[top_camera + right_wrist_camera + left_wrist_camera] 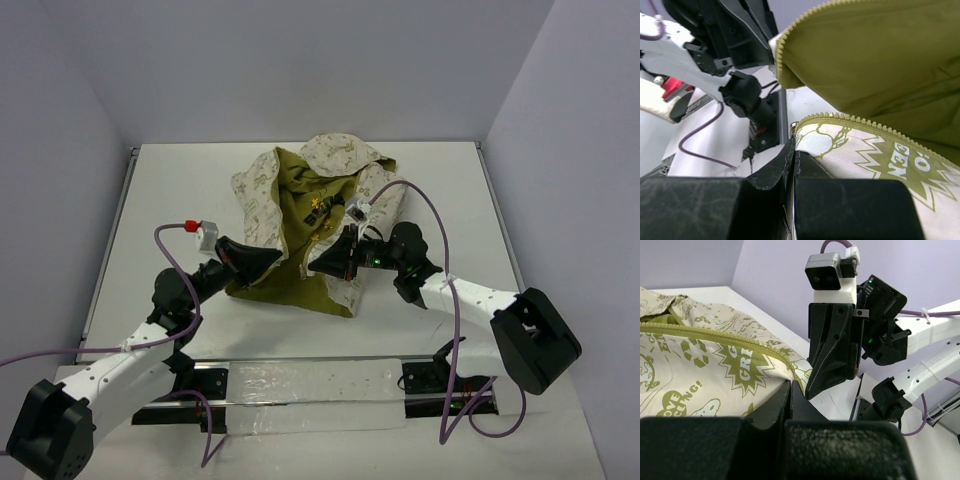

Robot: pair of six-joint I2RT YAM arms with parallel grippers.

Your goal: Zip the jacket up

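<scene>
The jacket [300, 200] lies open on the white table [180, 200], cream printed outside and olive lining showing. My left gripper [272, 262] is shut on the bottom corner of the jacket's left front panel. In the left wrist view [790, 385] the cream cloth [700, 365] and its olive zipper teeth [715, 335] run up to the closed jaws. My right gripper [322, 264] is shut on the bottom corner of the right front panel, at the end of its zipper row [865, 125]. The two grippers are close together, tips facing. The zipper slider is visible between them.
A metal rail [310, 380] with the arm bases runs along the near table edge. Purple cables [430, 215] loop above both arms. Grey walls stand at the back and both sides. In the right wrist view the lifted olive lining [880, 60] hangs overhead.
</scene>
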